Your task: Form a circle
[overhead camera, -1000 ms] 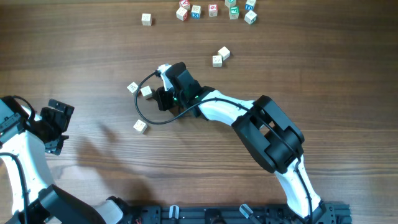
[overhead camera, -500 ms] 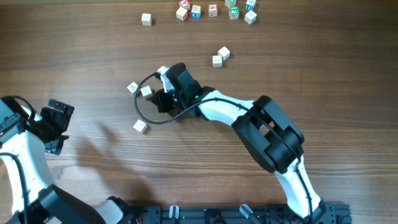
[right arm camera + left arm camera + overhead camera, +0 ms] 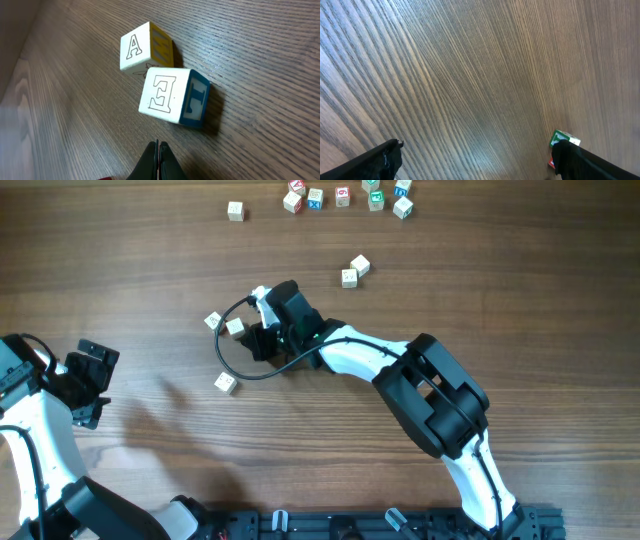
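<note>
No circle of cubes shows. Three small pale wooden cubes lie loosely left of centre: one (image 3: 213, 321), one (image 3: 236, 327) and one lower down (image 3: 226, 383). My right gripper (image 3: 251, 338) is shut and empty, its tip just right of the middle cube. In the right wrist view the shut tips (image 3: 158, 146) point at a cube with an E (image 3: 172, 95). A cube with an A (image 3: 142, 47) touches the E cube's far corner. My left gripper (image 3: 98, 387) stands open at the far left over bare wood (image 3: 477, 150). A green and red cube (image 3: 563, 137) peeks from behind its right finger.
Two more cubes (image 3: 354, 271) lie right of the right gripper. A row of several coloured cubes (image 3: 342, 196) runs along the far edge, with a single cube (image 3: 235, 211) to its left. A black cable (image 3: 232, 360) loops from the right wrist over the table.
The right gripper's tip has shifted very slightly beside the two cubes. The left arm has not moved.
</note>
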### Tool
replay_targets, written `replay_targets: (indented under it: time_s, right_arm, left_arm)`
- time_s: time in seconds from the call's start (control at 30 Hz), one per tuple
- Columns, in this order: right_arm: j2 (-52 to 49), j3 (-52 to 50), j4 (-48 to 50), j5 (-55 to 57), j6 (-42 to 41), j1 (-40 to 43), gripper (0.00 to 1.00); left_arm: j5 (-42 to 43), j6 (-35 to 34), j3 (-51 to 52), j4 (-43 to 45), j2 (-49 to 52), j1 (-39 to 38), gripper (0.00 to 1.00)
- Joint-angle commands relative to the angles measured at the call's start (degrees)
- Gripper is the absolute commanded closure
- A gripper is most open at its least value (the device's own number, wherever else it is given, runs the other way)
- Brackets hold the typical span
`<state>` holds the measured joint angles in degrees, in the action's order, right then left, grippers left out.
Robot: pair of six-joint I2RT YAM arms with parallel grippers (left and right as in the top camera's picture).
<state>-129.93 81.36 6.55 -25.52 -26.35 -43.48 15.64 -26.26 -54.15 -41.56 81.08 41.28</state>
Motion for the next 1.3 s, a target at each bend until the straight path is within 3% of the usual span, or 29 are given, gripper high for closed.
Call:
replay_targets:
  time_s: [0.0,1.27]
  right_arm:
    - [-1.1,0.5,0.7,0.0,1.4,-0.8,0.96]
    - [-2.8,0.5,3.1,1.5,2.1,-0.9,0.96]
  left_arm:
    - [-0.7,-0.3,0.3,0.0,0.4,0.2,0.00]
    - [-0.7,-0.3,0.3,0.0,0.4,0.2,0.00]
